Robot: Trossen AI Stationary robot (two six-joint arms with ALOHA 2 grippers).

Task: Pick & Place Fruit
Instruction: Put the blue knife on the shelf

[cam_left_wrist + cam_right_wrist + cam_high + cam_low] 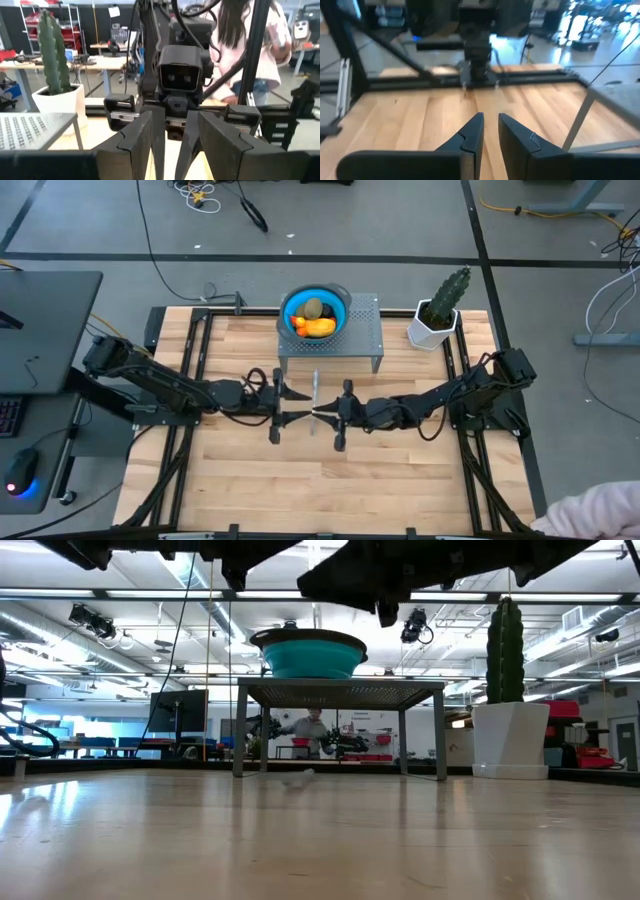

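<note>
Both grippers (298, 416) (322, 417) meet mid-table (400, 480), edges clear.

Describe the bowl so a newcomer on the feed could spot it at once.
Find the grey metal stand at the far middle of the wooden table, left of the cactus. The bowl sits on the stand's left part, round and bright blue, holding fruit. Nothing else on the table is blue or round.

Fruit (316, 320) in blue bowl (340, 304) on stand (365, 340)
</note>
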